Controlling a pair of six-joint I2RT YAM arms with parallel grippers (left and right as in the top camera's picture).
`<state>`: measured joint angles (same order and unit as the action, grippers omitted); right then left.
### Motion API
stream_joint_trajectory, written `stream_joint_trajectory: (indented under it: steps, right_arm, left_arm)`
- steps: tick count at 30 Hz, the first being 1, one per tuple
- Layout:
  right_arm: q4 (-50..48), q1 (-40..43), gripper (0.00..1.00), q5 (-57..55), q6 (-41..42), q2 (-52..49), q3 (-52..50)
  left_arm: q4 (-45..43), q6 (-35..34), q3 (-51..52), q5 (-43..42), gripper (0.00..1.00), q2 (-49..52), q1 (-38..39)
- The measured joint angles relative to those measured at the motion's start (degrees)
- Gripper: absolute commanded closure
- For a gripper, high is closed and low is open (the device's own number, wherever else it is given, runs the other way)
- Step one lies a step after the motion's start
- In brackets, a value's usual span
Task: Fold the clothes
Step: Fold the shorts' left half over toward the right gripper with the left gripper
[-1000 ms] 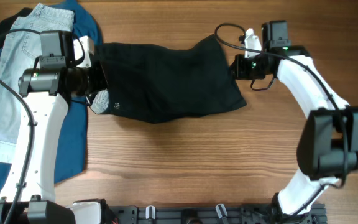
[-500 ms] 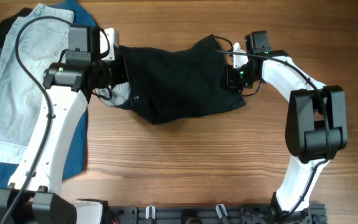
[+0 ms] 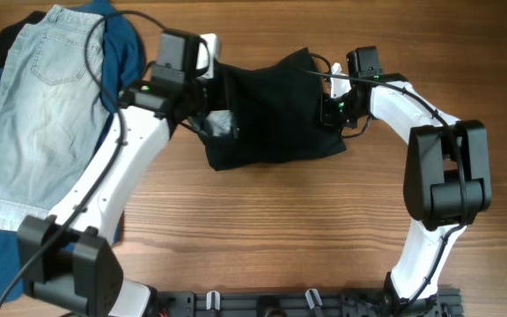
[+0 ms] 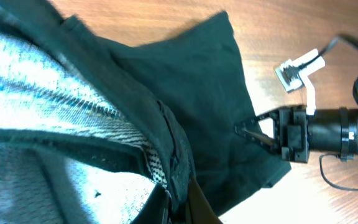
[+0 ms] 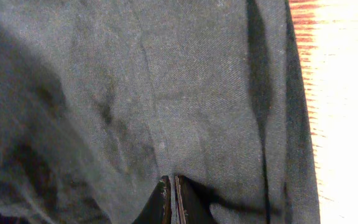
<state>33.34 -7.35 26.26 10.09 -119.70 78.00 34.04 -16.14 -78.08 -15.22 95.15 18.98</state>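
Observation:
The black shorts [image 3: 275, 114] lie at the table's back middle, bunched, with the left edge lifted and the whitish lining [image 3: 222, 123] showing. My left gripper [image 3: 211, 99] is shut on that left edge. In the left wrist view its jaws [image 4: 178, 208] pinch black fabric [image 4: 191, 81] beside the lining [image 4: 36, 81]. My right gripper [image 3: 327, 111] sits on the right part of the shorts. In the right wrist view its fingers [image 5: 171, 198] are shut on the black cloth [image 5: 135, 81], with a crease running from the tips.
Pale-blue denim shorts [image 3: 33, 114] lie on a deep-blue garment [image 3: 128, 44] at the left side of the wooden table [image 3: 262, 229]. My right arm [image 4: 334, 130] shows in the left wrist view. A black rail [image 3: 271, 304] runs along the front edge.
My left gripper has carried the shorts' left edge to the right, so the shorts are narrower and the lining moved right. My right gripper shifted slightly left onto the cloth, then stayed.

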Motion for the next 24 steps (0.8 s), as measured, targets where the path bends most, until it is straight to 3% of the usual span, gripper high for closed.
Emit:
stream_joint_trajectory:
  steps: [12,20,24]
  right_arm:
    - [-0.6,0.0,0.95,-0.9,2.6,0.0,0.0]
    - [-6.7,0.0,0.96,0.9,6.1,0.1,-0.5]
    - [-9.2,1.4,0.95,1.4,10.6,5.4,-0.5]
  left_arm:
    - [-12.7,-3.3,0.0,0.4,0.96,1.2,7.3]
    - [-17.0,-4.8,0.0,0.4,0.96,5.8,10.5]
    - [-18.6,-4.8,0.0,0.4,0.96,7.4,11.6]
